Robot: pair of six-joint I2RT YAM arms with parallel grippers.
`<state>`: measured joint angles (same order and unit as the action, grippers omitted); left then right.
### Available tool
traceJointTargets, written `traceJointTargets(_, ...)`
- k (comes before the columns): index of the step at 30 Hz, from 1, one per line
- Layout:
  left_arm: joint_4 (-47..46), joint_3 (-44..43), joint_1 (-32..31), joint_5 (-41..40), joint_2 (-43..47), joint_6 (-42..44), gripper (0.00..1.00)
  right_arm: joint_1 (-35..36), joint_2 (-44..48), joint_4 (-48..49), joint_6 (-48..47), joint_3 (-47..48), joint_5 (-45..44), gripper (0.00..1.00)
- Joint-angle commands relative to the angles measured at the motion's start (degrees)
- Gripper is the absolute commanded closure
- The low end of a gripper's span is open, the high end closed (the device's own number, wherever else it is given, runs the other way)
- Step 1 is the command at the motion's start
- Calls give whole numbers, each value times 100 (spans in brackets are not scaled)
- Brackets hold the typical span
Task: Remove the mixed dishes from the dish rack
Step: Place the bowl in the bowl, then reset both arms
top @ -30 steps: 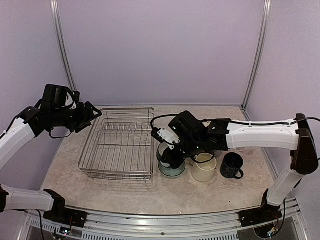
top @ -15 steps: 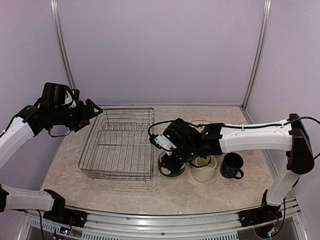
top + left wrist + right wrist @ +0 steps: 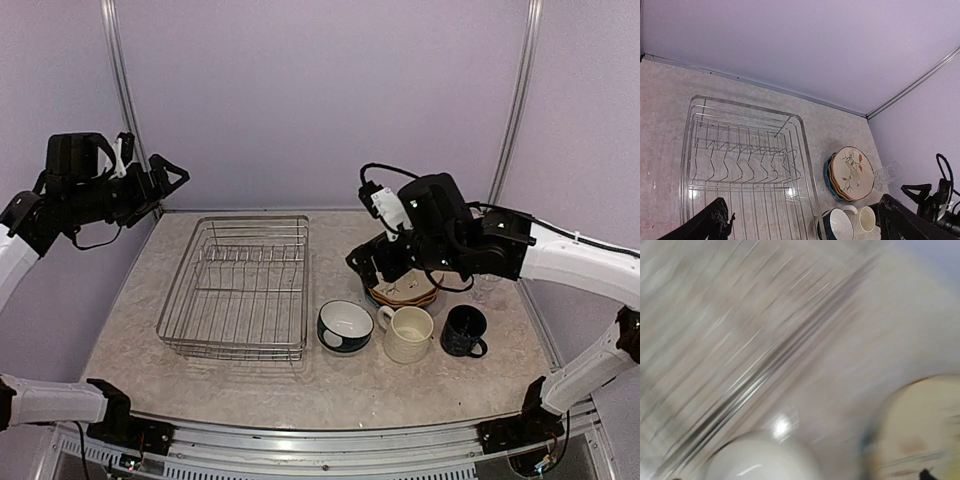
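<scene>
The left wrist view shows the left fingers [image 3: 715,222] wide apart, the rack [image 3: 747,150] on the left of the bench [image 3: 662,95], and the whole floral plate [image 3: 854,170], partly hidden in the top view by the right fingers [image 3: 362,264], which are also wide apart.

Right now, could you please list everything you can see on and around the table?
dish rack: one, silver wire, left of the table's centre, no dishes in it.
bowls: two, stacked, the top one dark with white inside, on the table just right of the rack.
cream mug: one, cream, right of the bowl.
navy mug: one, navy, right of the cream mug.
plates: a stack, count unclear, cream floral on top, blue below, behind the mugs.
glass: one seen, clear, right of the plates.
table: one, beige marbled.
left gripper: one, black, open, in the air off the rack's far left corner.
right gripper: one, black, above the plates' left edge; jaws open.
</scene>
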<state>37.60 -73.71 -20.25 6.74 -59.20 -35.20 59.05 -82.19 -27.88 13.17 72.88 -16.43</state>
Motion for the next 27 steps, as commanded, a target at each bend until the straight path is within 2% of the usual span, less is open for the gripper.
traceJointTargets(1,110,-622,88,-161,108,630,1,-509,889,267,-467,306,-1269,0)
traceJointTargets(6,-253,-1050,93,-178,370,945,1,-543,1793,976,-1616,518,-2324,0)
traceJointTargets(13,-923,-962,92,-400,1105,1380,1,-539,2784,1972,-2653,531,-2321,0)
traceJointTargets(19,-1009,-813,92,-784,1657,1635,1,-535,3022,2314,-2900,605,-2100,0)
traceJointTargets(27,-845,-740,97,-978,1875,1709,1,-535,3050,2363,-2703,510,-1907,0)
